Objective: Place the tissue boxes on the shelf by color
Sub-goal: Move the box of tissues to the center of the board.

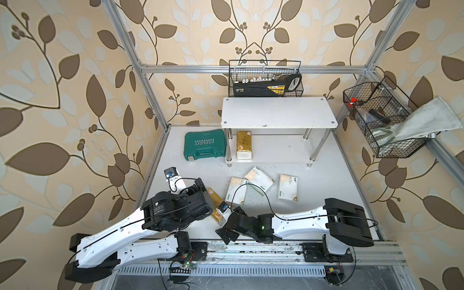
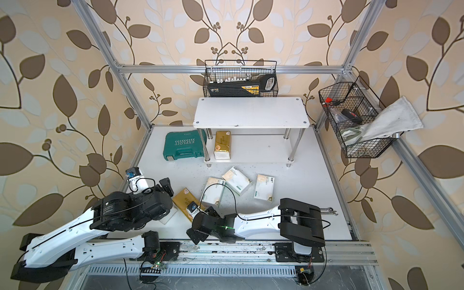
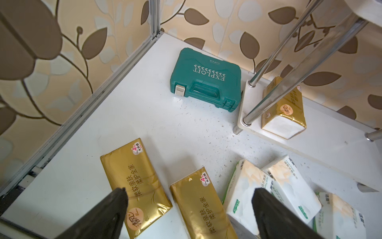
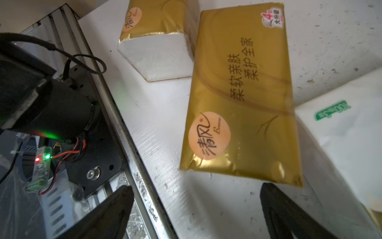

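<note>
The desk (image 1: 326, 175) carries the shelf (image 1: 278, 113), with 1 gold pack (image 1: 244, 145) at the left end of its lower tier. In front lie 3 white packs (image 1: 259, 178) (image 1: 235, 192) (image 1: 287, 188) and 2 gold packs (image 3: 134, 182) (image 3: 204, 207). The left tool (image 3: 190, 198) and right tool (image 4: 196, 194) are spread wide and empty near the gold packs.

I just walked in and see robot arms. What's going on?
The robot is loading the shelf by color. One gold tissue pack sits on its lower tier. Two more gold packs and three white packs lie on the table. The left gripper and right gripper are both open, holding nothing.
</note>
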